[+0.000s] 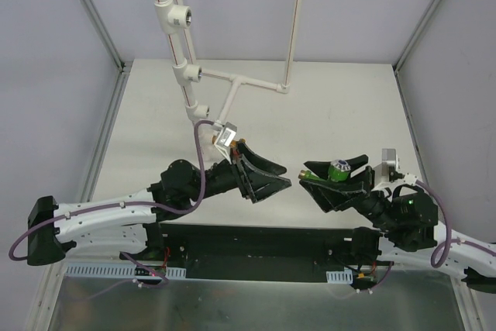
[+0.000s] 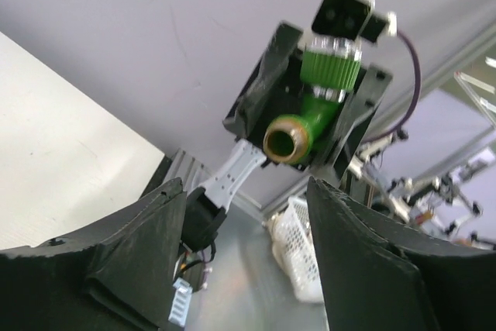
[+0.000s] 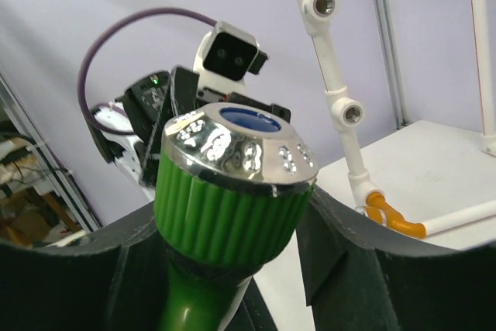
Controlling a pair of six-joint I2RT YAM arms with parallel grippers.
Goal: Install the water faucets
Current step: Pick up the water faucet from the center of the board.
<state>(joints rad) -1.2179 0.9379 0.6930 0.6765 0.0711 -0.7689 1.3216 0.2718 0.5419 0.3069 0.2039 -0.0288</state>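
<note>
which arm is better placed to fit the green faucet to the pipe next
Right, probably: the right tool is shut on the green faucet, while the left tool is open and empty, though nearer the white pipe fittings.

There is one green faucet, one orange pipe elbow, two claws, the left claw and the right claw, two open-holed white pipe fittings, an upper fitting and a lower fitting, one white basket and one tabletop.
</note>
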